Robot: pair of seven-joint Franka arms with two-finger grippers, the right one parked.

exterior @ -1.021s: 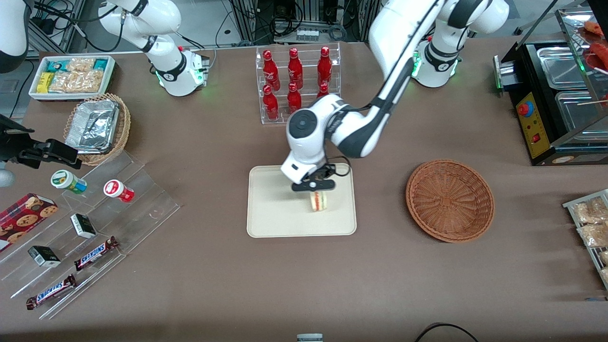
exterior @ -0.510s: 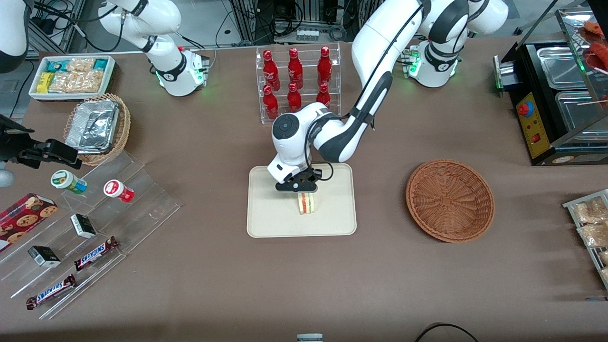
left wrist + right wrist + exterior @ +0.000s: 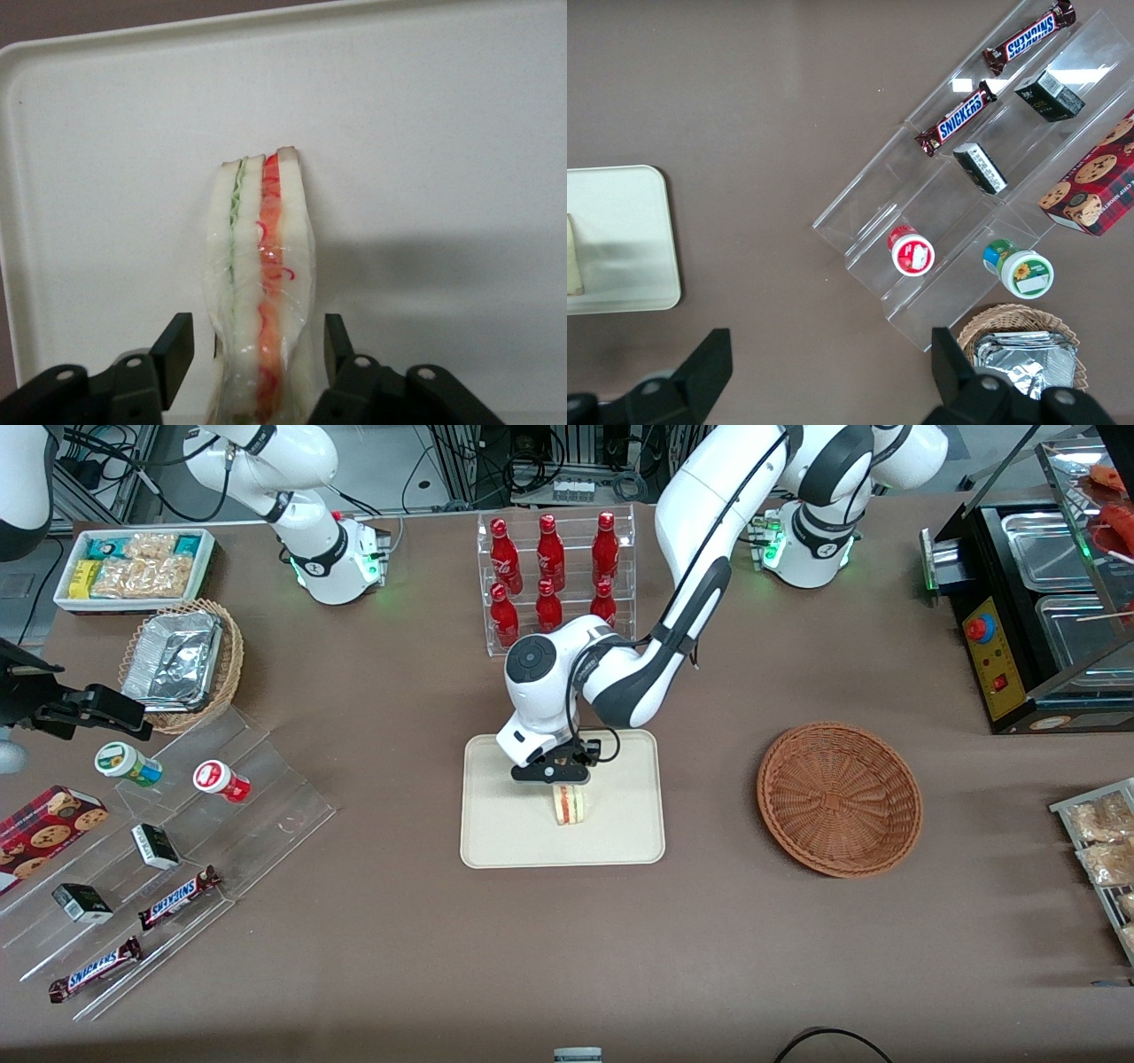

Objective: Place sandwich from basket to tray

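Observation:
The sandwich stands on edge on the cream tray, near its middle, its wrap pinched in at the waist. My left gripper hangs just over it and is open. One black finger stands at each side of the sandwich with a small gap to the wrap. The reddish-brown basket sits beside the tray toward the working arm's end and holds nothing. The right wrist view catches the tray's corner and a sliver of the sandwich.
A clear rack of red bottles stands farther from the front camera than the tray. Toward the parked arm's end are acrylic steps with snacks, a tan basket with a foil container and a white bin. A black appliance is at the working arm's end.
Over the last second the gripper carried the sandwich across the tray toward the parked arm's end and lowered it. In the last half second it barely moved.

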